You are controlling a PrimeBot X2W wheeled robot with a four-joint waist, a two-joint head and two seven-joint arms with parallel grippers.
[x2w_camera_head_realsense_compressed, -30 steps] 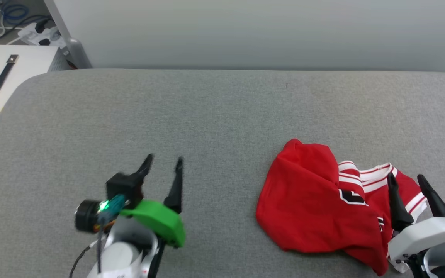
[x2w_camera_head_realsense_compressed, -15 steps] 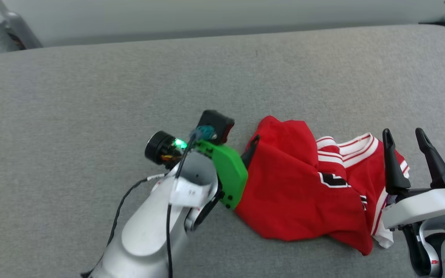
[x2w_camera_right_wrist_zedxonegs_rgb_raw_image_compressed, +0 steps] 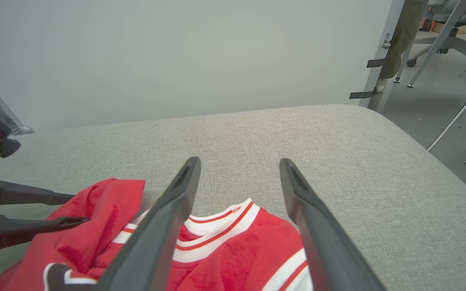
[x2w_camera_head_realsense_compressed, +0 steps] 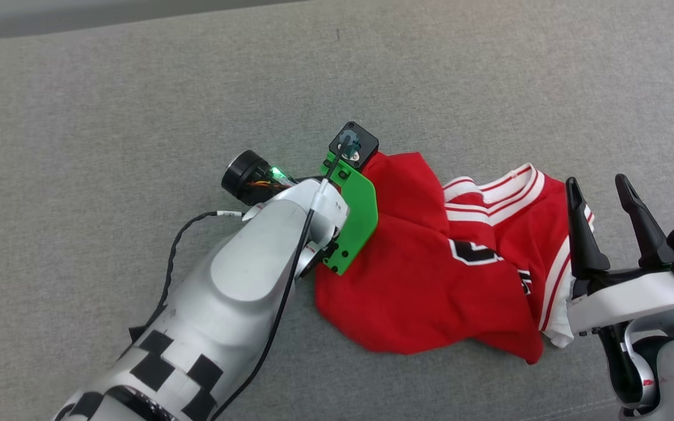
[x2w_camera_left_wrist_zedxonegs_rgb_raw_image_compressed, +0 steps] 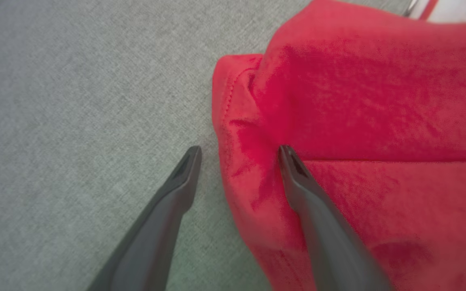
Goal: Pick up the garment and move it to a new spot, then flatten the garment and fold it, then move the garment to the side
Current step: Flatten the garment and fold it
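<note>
The garment (x2w_camera_head_realsense_compressed: 430,275), red with white striped trim and a black numeral, lies crumpled on the grey padded surface (x2w_camera_head_realsense_compressed: 138,117). My left arm (x2w_camera_head_realsense_compressed: 267,257) reaches to its left edge, and the wrist with its green mount (x2w_camera_head_realsense_compressed: 354,222) hides the fingers. In the left wrist view my left gripper (x2w_camera_left_wrist_zedxonegs_rgb_raw_image_compressed: 239,148) is open and straddles the garment's (x2w_camera_left_wrist_zedxonegs_rgb_raw_image_compressed: 358,121) folded left edge, one finger over grey fabric and one over red cloth. My right gripper (x2w_camera_head_realsense_compressed: 596,181) is open above the garment's right sleeve. In the right wrist view it (x2w_camera_right_wrist_zedxonegs_rgb_raw_image_compressed: 239,160) hangs over the striped collar (x2w_camera_right_wrist_zedxonegs_rgb_raw_image_compressed: 217,226), holding nothing.
The grey surface (x2w_camera_right_wrist_zedxonegs_rgb_raw_image_compressed: 318,133) runs back to a pale wall (x2w_camera_right_wrist_zedxonegs_rgb_raw_image_compressed: 176,52) and rounds off at its right edge. Beyond that edge are floor, chair legs (x2w_camera_right_wrist_zedxonegs_rgb_raw_image_compressed: 443,28) and a person's leg (x2w_camera_right_wrist_zedxonegs_rgb_raw_image_compressed: 399,40). Grey surface stretches left of and behind the garment.
The head camera has tilted down and shifted. My left arm has swung right across the surface to the garment's left edge. The right gripper has stayed open by the sleeve.
</note>
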